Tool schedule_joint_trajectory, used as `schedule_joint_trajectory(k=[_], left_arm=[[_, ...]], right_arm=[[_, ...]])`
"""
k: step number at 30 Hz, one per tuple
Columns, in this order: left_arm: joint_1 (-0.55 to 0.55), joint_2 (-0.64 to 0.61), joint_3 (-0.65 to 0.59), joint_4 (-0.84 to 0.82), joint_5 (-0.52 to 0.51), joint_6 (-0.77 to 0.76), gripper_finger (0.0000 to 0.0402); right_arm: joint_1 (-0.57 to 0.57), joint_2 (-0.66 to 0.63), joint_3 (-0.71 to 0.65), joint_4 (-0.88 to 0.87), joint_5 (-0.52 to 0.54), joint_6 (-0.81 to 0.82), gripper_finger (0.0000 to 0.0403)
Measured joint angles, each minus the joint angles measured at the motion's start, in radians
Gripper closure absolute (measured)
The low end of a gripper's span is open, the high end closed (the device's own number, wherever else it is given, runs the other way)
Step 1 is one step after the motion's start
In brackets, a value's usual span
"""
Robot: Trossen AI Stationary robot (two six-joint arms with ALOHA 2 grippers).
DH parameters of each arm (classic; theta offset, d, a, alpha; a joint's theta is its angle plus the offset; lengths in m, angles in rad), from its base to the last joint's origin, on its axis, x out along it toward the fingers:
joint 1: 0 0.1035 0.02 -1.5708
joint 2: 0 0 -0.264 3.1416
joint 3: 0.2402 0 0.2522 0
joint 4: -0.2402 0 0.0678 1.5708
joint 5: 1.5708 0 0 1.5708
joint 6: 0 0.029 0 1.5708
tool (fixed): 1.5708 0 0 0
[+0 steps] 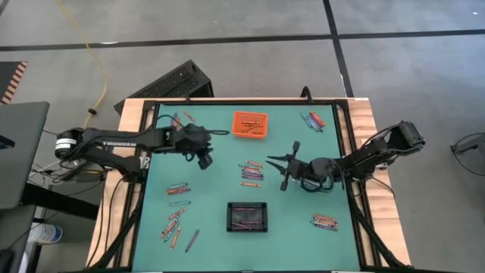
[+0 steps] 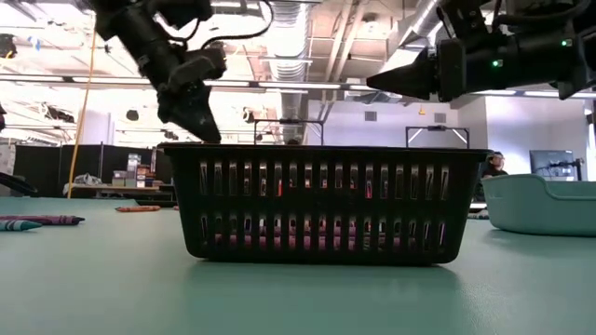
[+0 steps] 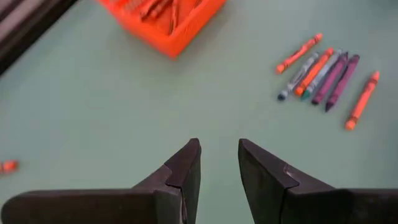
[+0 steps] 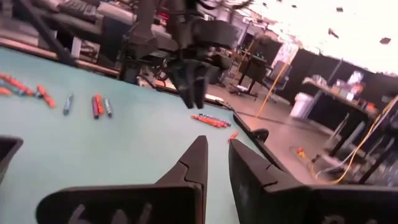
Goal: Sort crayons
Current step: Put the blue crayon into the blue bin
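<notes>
Crayons lie loose on the green mat in groups: a centre cluster (image 1: 251, 173) (image 3: 323, 78), some at the far right (image 1: 313, 120), the near right (image 1: 324, 221), the near left (image 1: 176, 224) and the left (image 1: 178, 189). My left gripper (image 1: 204, 157) (image 3: 219, 149) hangs above the mat, left of the centre cluster and near the orange bin (image 1: 250, 123). Its fingers are open with nothing between them. My right gripper (image 1: 274, 168) (image 4: 217, 146) hovers just right of the centre cluster, pointing level toward the table's left. It is open too, with nothing between its fingers.
The orange bin (image 3: 168, 18) at the far centre holds crayons. A black slotted bin (image 1: 248, 216) (image 2: 321, 200) at the near centre holds a few. A teal bin (image 2: 545, 203) shows at the right of the low view. A raised frame (image 1: 144, 152) edges the mat.
</notes>
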Motion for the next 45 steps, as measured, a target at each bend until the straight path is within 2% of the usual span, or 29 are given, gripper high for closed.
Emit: schedule_joint_trajectory(k=[5, 8, 12, 14, 16, 21, 24, 27, 31, 42, 45], left_arm=[[-0.033, 0.103, 0.010, 0.160, 0.062, 0.192, 0.0306], [-0.044, 0.205, 0.010, 0.339, 0.096, 0.280, 0.0306], [-0.049, 0.357, 0.010, 0.568, 0.233, 0.411, 0.0306], [-0.049, 0.427, 0.025, 0.633, 0.280, 0.451, 0.0306], [-0.044, 0.493, 0.081, 0.670, 0.283, 0.456, 0.0306], [-0.043, 0.617, 0.239, 0.551, 0.286, 0.430, 0.0306], [-0.060, 0.675, 0.324, 0.470, 0.334, 0.402, 0.0306], [-0.086, 0.711, 0.371, 0.439, 0.374, 0.398, 0.0306], [-0.131, 0.725, 0.378, 0.437, 0.355, 0.411, 0.0306], [-0.165, 0.723, 0.336, 0.397, 0.204, 0.397, 0.0306], [-0.160, 0.723, 0.336, 0.400, 0.210, 0.383, 0.0306]], right_arm=[[-0.001, 0.000, 0.000, -0.003, 0.000, -0.040, 0.0337], [0.004, 0.000, 0.000, -0.001, 0.000, -0.010, 0.0337], [0.026, 0.000, 0.000, -0.010, 0.000, 0.094, 0.0337], [0.044, 0.000, 0.000, -0.016, 0.001, 0.095, 0.0337], [0.065, 0.001, 0.000, -0.016, 0.020, 0.083, 0.0337], [0.122, -0.012, 0.001, -0.025, 0.157, 0.080, 0.0337], [0.174, -0.044, 0.001, -0.100, 0.249, 0.070, 0.0337], [0.232, -0.082, 0.001, -0.185, 0.346, 0.054, 0.0337], [0.294, -0.119, 0.001, -0.244, 0.442, 0.054, 0.0337], [0.370, -0.150, 0.001, -0.247, 0.454, 0.081, 0.0337], [0.372, -0.150, 0.001, -0.245, 0.454, 0.081, 0.0337]])
